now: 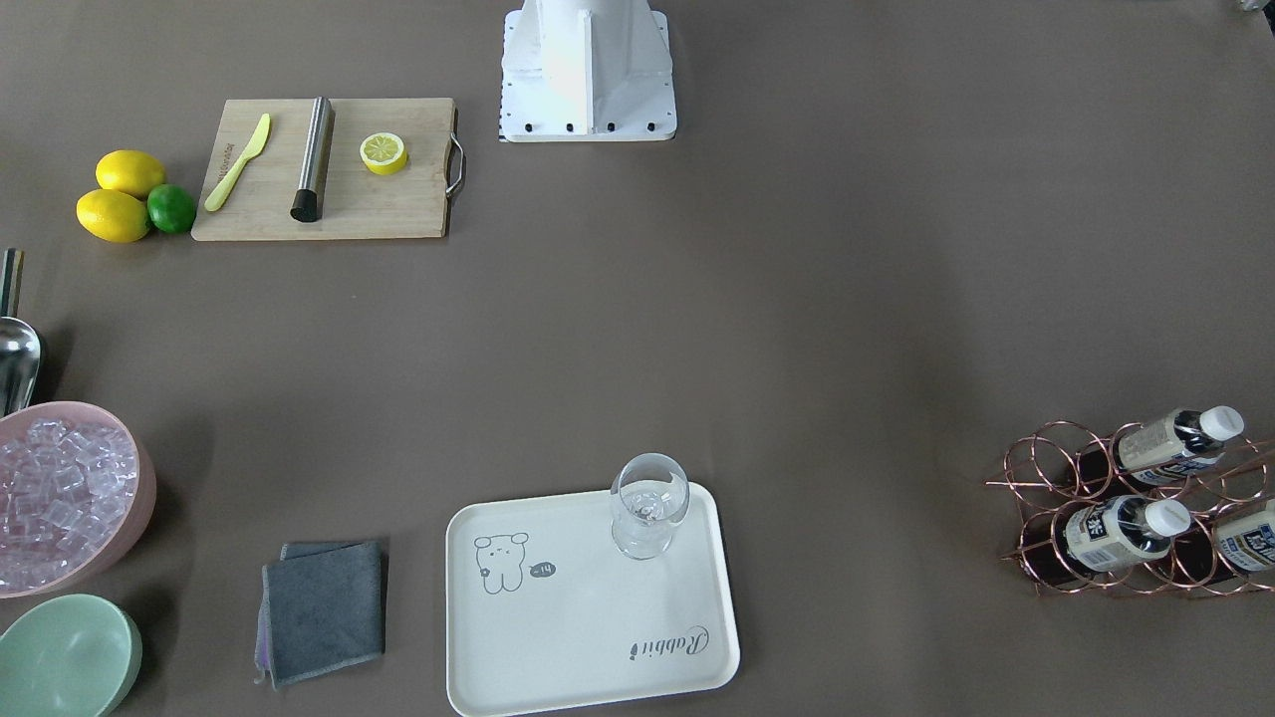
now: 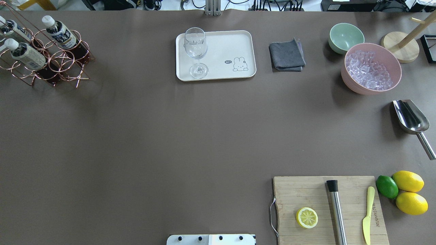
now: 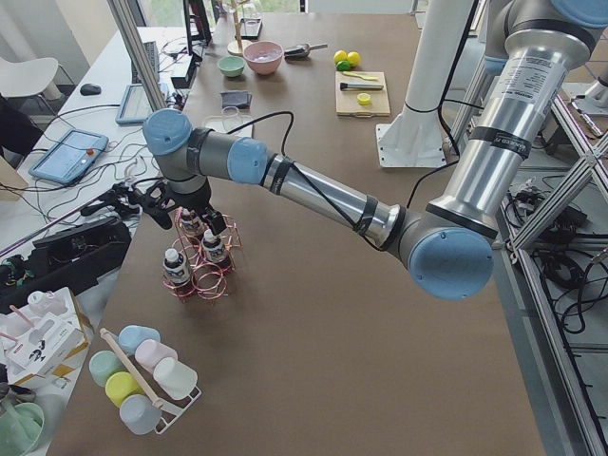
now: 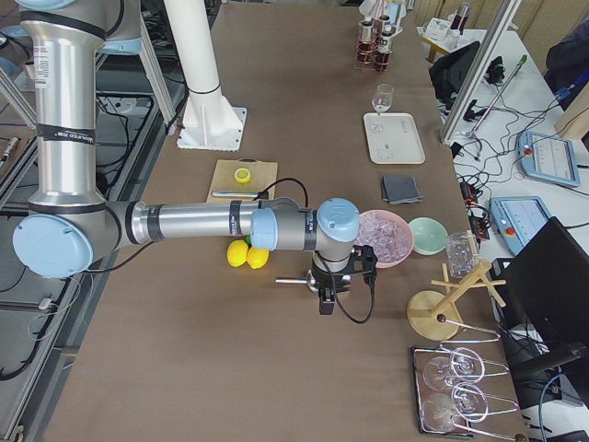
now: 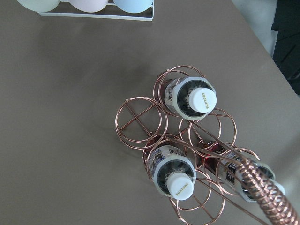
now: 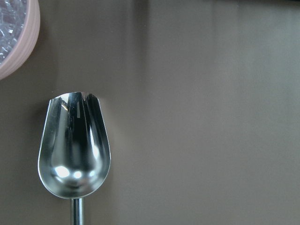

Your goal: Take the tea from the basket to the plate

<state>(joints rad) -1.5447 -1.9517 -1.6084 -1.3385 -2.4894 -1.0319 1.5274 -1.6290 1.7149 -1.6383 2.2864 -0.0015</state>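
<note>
Three tea bottles stand in the copper wire basket (image 1: 1056, 468). From overhead the basket (image 2: 64, 64) stands at the far left with the bottles (image 2: 61, 34) in it. The left wrist view looks down on their white caps (image 5: 199, 100) (image 5: 180, 185). The cream plate (image 1: 588, 637) (image 2: 218, 44) carries a wine glass (image 1: 647, 503). My left gripper (image 3: 211, 220) hangs just above the basket; it is open. My right gripper (image 4: 327, 299) hovers over a metal scoop (image 6: 75, 150); it is open too.
A grey cloth (image 2: 286, 55), a green bowl (image 2: 345, 36) and a pink bowl of ice (image 2: 371, 68) stand right of the plate. A cutting board (image 2: 327, 207) with a half lemon, a knife and a steel rod, plus lemons and a lime (image 2: 386, 186), are at the near right.
</note>
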